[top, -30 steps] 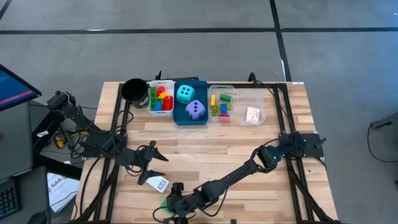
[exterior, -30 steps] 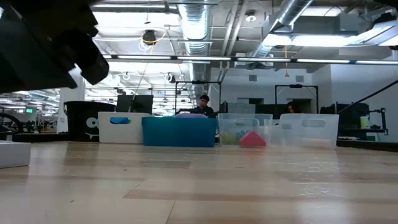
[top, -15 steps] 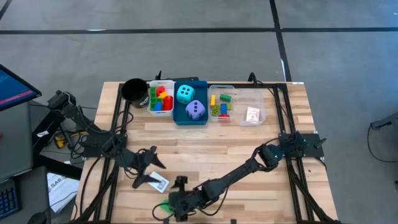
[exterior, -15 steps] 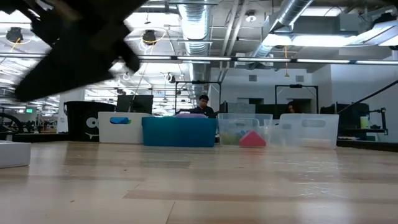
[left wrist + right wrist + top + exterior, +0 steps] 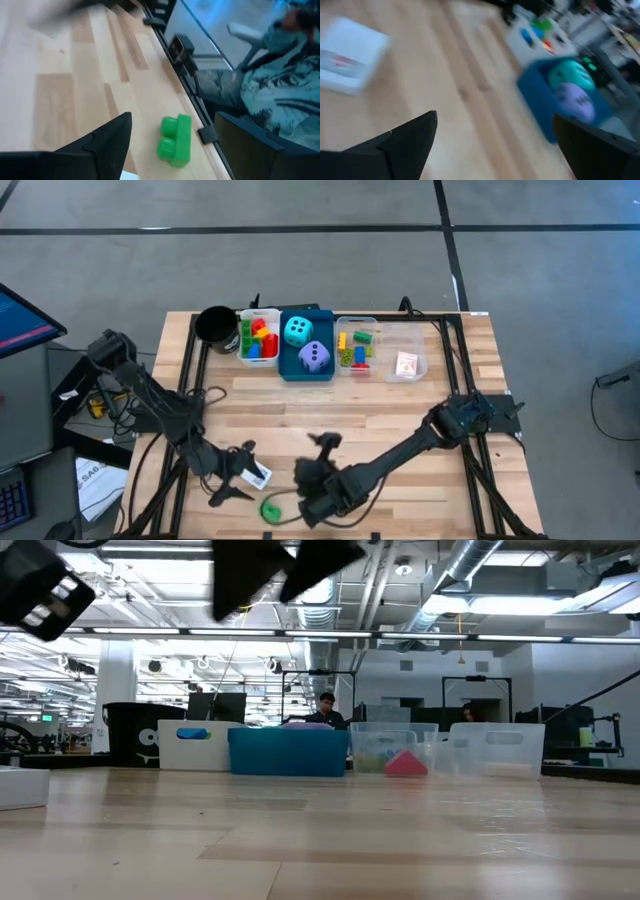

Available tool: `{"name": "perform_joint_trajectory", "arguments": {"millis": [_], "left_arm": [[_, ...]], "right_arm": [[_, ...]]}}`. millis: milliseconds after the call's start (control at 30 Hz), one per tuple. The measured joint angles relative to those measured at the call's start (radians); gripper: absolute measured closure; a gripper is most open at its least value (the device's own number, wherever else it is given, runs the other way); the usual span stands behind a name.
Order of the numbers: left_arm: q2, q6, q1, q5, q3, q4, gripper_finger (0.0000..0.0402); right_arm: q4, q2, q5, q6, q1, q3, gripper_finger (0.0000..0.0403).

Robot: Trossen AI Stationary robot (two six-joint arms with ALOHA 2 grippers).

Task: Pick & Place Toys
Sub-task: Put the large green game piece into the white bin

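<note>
A green brick lies studs sideways on the table near its front edge, and in the left wrist view the brick sits just ahead of my fingers. My left gripper hangs open at the front left, slanting down toward the brick. Close on its right lies a small white card box. My right gripper is open and raised over the front middle, slanting toward the trays. Touching nothing, both grippers hold nothing.
Along the far edge stand a black cup, a white tray of bricks, a blue tray with a cyan die and a purple die, and two clear trays. Bare wood lies between.
My right gripper has risen from over the green brick, gone toward the far right, and tipped up from pointing down to a slant; the brick now lies uncovered. My left gripper has swung toward the near edge and sunk, nearer the brick.
</note>
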Motion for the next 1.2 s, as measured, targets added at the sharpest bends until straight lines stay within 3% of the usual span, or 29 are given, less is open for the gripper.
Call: {"name": "perform_joint_trajectory", "arguments": {"millis": [233, 400, 533, 1200], "left_arm": [[0.188, 0.018, -0.042, -0.028, 0.067, 0.049, 0.0128], [0.301, 0.119, -0.05, -0.034, 0.147, 0.039, 0.0128], [0.367, 0.152, -0.05, -0.035, 0.196, -0.058, 0.0128], [0.429, 0.063, -0.066, 0.02, 0.205, -0.039, 0.0128]], "right_arm": [[-0.275, -0.013, 0.03, 0.245, -0.036, 0.0, 0.0015], [-0.31, -0.007, 0.017, 0.278, -0.064, 0.0, 0.0015], [-0.31, -0.007, 0.013, 0.281, -0.078, 0.0, 0.0015], [-0.303, -0.007, 0.012, 0.281, -0.08, 0.0, 0.0015]]}}
